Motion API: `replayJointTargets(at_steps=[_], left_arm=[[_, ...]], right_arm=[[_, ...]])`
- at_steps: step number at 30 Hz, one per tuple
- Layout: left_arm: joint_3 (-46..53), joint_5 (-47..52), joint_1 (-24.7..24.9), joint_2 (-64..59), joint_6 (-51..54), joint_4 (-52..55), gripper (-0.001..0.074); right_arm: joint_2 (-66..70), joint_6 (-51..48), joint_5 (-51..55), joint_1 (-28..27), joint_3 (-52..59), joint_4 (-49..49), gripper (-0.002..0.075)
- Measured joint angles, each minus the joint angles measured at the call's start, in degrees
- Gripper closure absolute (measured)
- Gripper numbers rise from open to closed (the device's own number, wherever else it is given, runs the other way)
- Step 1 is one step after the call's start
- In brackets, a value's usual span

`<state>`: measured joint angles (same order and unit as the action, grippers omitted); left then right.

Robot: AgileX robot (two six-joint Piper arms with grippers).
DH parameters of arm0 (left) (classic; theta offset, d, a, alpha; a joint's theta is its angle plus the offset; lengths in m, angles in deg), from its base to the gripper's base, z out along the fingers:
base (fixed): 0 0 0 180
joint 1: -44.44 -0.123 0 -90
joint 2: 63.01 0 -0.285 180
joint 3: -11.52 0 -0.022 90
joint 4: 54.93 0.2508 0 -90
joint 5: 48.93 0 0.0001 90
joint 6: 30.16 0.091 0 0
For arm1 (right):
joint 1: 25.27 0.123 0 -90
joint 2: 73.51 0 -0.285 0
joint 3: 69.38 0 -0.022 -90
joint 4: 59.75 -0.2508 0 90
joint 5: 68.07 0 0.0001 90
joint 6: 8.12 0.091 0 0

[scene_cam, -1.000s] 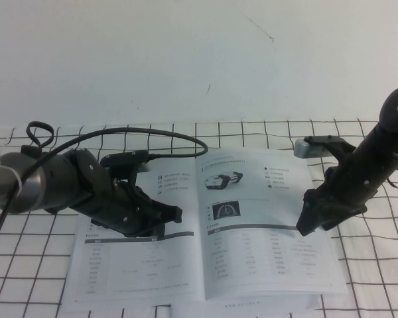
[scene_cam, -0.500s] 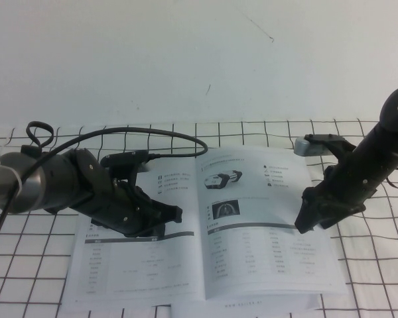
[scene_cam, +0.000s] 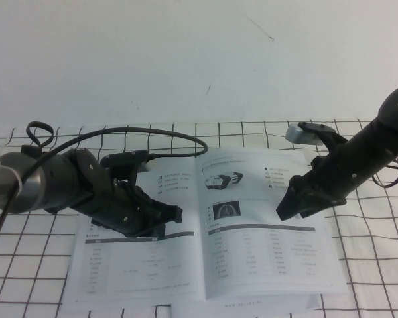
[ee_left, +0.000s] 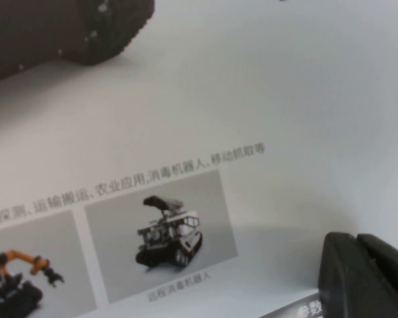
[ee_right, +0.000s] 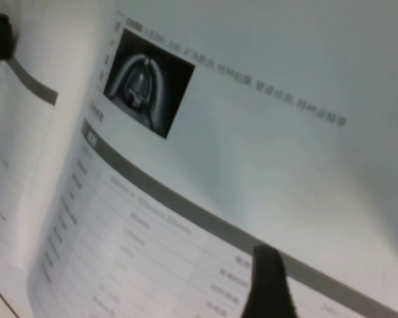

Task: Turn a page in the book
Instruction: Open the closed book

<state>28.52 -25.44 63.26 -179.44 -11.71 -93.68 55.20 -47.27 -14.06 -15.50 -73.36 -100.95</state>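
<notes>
The book (scene_cam: 152,265) lies open and flat on the checked cloth. Its right-hand page (scene_cam: 265,255) shows a device photo, a dark arch picture (scene_cam: 226,210) and a grey-headed table. My left gripper (scene_cam: 169,215) is shut and rests on the left-hand page; in the left wrist view its fingers (ee_left: 358,278) touch the paper by a small tracked-robot photo (ee_left: 169,232). My right gripper (scene_cam: 283,211) hangs shut just above the middle of the right page, right of the arch picture. In the right wrist view its tip (ee_right: 268,285) sits over the table's grey bar (ee_right: 179,202), with the arch picture (ee_right: 148,83) beyond.
A black cable (scene_cam: 156,132) loops from the left arm over the book's far edge. A white sheet (scene_cam: 252,306) pokes out under the book's near edge. The white cloth with a black grid (scene_cam: 378,265) spreads around; a white wall stands behind.
My right gripper has moved left and slightly up, from near the right page's outer edge toward its middle. The left arm and the book have not moved.
</notes>
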Motion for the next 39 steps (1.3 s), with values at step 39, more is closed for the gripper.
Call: replayJointTargets(at_steps=[39], left_arm=[[-1.0, 2.0, 0.0, 0.1, 0.5, -0.2, 0.0738]], right_arm=[[1.0, 4.0, 3.7, 0.0, 0.0, 4.7, 0.0299]])
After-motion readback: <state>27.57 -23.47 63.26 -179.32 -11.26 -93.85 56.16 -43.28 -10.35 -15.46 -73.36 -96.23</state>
